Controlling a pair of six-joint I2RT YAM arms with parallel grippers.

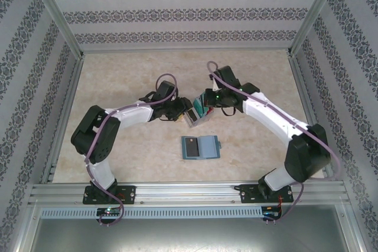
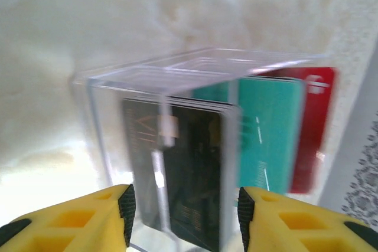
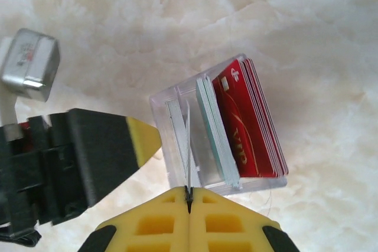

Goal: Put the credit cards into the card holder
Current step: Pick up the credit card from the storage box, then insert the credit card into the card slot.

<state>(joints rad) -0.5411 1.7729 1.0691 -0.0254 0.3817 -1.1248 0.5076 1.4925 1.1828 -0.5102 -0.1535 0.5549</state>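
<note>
Right jaws clenched on a thin card (image 3: 188, 146) above the clear tray (image 3: 171, 94); left jaws open and empty beside it. Credit cards (image 2: 269, 134) sit trayed; card holder (image 1: 201, 147) open on near worktop (image 1: 130, 87); loading judged barely begun.

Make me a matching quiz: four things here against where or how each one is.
Things:
1 red cards
2 tray
3 holder
4 right gripper

States:
a shut
b lying open on the table
c clear plastic
d standing inside the tray

Pairs: 1-d, 2-c, 3-b, 4-a
</note>
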